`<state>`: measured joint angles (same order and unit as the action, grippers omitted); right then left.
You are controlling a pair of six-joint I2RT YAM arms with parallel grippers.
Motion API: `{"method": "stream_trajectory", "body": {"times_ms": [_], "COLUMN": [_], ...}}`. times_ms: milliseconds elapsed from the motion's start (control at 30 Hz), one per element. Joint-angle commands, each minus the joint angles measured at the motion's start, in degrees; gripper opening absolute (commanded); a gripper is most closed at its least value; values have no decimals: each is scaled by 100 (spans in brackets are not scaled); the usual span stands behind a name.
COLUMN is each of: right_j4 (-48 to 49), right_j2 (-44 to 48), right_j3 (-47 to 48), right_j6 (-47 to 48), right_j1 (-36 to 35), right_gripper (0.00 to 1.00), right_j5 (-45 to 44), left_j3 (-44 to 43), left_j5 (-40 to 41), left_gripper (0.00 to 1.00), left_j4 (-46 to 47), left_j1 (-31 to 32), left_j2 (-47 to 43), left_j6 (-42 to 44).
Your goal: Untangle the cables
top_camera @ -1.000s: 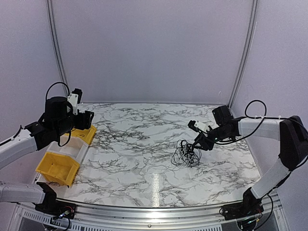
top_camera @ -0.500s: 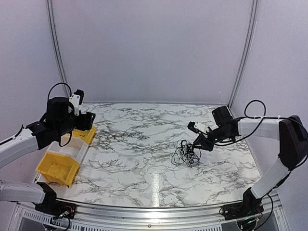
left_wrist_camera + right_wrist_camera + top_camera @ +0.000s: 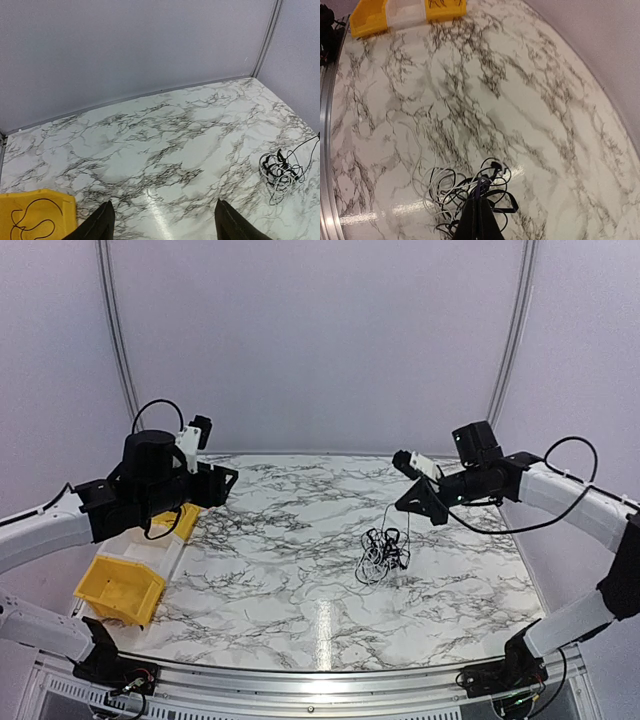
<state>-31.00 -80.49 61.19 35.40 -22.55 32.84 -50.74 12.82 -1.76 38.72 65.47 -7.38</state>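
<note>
Yellow bin (image 3: 125, 588) at the 9 o'clock edge of the table (image 3: 300, 625), with a single black strand (image 3: 30, 220) coiled inside. The left gripper (image 3: 162, 227) hovers over that side, fingers spread wide and holding nothing. The cables (image 3: 382, 552) form a small clump, black with some pale loops, on the marble just off centre toward 3 o'clock. The right gripper (image 3: 403, 506) is above the clump at its 1 o'clock, fingers pinched fully together on one thin strand running down into the knot. Judgement: light, limp, springy wire, so the whole knot will likely trail any pulled strand. Best to pin the bulk and take a plug end, since mid-loops may slip.
</note>
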Motion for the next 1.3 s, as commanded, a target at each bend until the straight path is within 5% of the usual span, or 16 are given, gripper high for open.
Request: {"method": "stream_trajectory", "body": {"times_ms": [0,433,900,1267], "right_j4": [-298,-518,-353,-1417], "right_j2": [520,95,510,334], "right_j3": [689,1431,1060,3076], "right_j6": [-86,-441,-777,-411], "right_j1": [-232,-730,-778,-778], "right_gripper": [0,0,0,0], "right_j5": [475,947,1411,2561], "left_j3": [-640,-1104,-2143,-2263], "left_j5": [787,-65,950,1502], "left_gripper": [71,72,60,51], "left_j4": [211,3112,3812,4087], "left_j1": [767,2571,2587,2518], "left_j2": [611,2908,4705,5662], "left_j6": [-1031,-444,-1243,-1539]}}
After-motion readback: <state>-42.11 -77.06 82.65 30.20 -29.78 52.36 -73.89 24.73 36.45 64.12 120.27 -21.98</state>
